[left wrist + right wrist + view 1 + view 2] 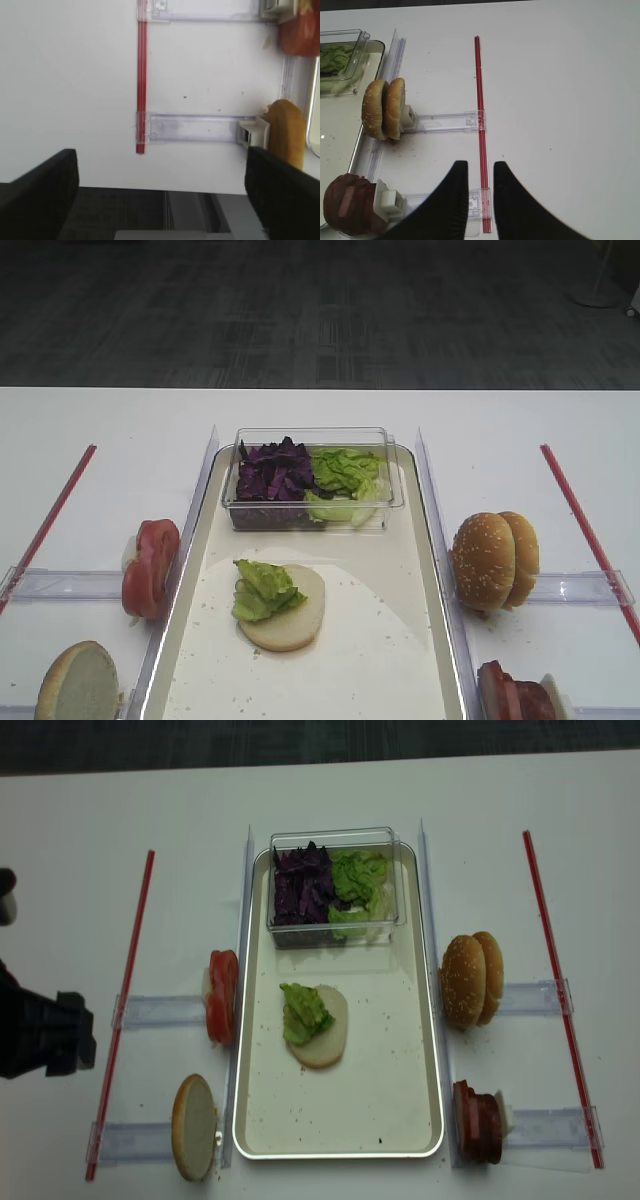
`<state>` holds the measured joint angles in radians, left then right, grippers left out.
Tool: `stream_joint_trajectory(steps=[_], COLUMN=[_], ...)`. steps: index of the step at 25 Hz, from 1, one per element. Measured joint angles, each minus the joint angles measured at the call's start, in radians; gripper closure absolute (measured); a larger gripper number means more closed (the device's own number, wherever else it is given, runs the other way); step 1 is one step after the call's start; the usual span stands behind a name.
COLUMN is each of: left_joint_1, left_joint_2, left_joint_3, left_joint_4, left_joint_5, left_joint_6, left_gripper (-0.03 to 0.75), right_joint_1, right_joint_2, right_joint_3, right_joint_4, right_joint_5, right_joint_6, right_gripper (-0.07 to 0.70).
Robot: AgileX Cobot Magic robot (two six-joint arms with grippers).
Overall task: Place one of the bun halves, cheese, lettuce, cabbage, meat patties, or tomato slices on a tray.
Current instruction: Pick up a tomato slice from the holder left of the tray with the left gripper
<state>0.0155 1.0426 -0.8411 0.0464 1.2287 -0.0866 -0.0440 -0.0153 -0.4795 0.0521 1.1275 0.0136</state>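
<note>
**Bun bottom with lettuce lies on the tray; both grippers stand off to the sides**

The tray (425, 1050) lies in the middle of the white table (80, 810), its long axis running from the near edge toward the far edge in both high views. At its far end sits a clear plastic box (335, 838), set crosswise, with the purple cabbage (303, 888) in its left part and loose lettuce leaves (360, 880) in its right part.

Near the tray's middle a pale bun bottom (328, 1038) lies flat, cut face up, and a crinkled lettuce piece (303, 1012) rests on its left and far part.

Left of the tray, the tomato slices (221, 996) stand on edge in a clear holder, faces turned left and right. Nearer the front, another pale bun half (193, 1126) also stands on edge. Right of the tray, two sesame bun tops (471, 978) stand on edge side by side, and the meat patties (477, 1122) stand on edge in the holder nearer the front. A red strip (124, 1010) runs front to back on each outer side.

The left gripper (160, 200) has its fingers wide apart and holds nothing, over the table's left edge. The right gripper (481, 200) shows a narrow gap between its fingers, nothing in it, in front of the right red strip's near end.

No writing or labels can be read anywhere.
</note>
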Motion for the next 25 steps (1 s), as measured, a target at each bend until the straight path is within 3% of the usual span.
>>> stream_joint_trajectory(steps=[25], left_joint_1=[0.0], left_joint_2=[0.419], left_joint_3=[-0.293], left_joint_4=[0.0], left_joint_5=[-0.039], left_joint_6=[0.008], left_gripper=[0.097], right_joint_1=[0.0], right_joint_2=[0.0], right_joint_3=[0.0], right_joint_4=[0.0], right_joint_5=[0.0], right_joint_6=[0.0], right_gripper=[0.456])
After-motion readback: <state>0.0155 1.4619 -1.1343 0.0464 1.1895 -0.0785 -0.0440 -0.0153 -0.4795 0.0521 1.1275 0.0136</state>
